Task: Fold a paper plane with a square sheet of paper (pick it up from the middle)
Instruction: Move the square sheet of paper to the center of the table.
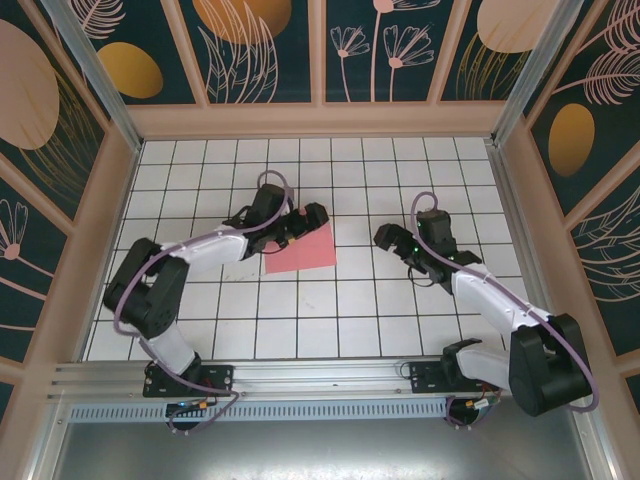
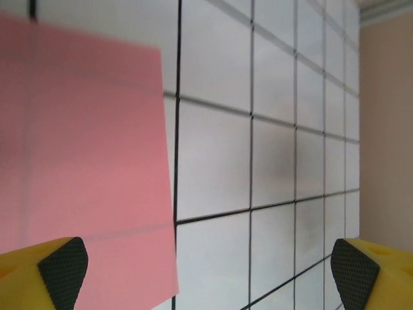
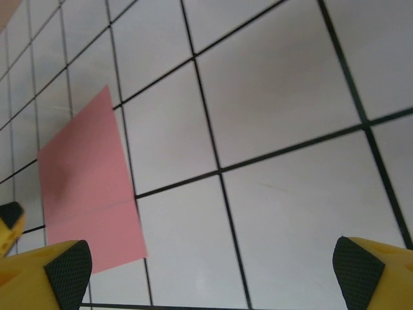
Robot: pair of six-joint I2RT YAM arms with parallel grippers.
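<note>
The square sheet of paper (image 1: 308, 250) is salmon pink and lies flat and unfolded on the white grid table, just left of centre. My left gripper (image 1: 300, 226) hovers over its far right part, open, with nothing between its fingers. In the left wrist view the sheet (image 2: 84, 142) takes up the left side, faint grid lines show through it, and the left gripper (image 2: 206, 274) stands wide over bare tiles by its edge. My right gripper (image 1: 390, 239) is open, about one tile right of the sheet. The right wrist view has the sheet (image 3: 87, 194) at left and the right gripper (image 3: 213, 274) empty.
The table (image 1: 330, 320) is white tile with black grid lines, enclosed by dark teal, flower-patterned walls (image 1: 320, 120) in light wooden frames at the back and on both sides. A metal rail (image 1: 320, 375) carrying both arm bases runs along the near edge. A yellow tip of the left gripper's finger (image 3: 9, 218) shows beside the sheet.
</note>
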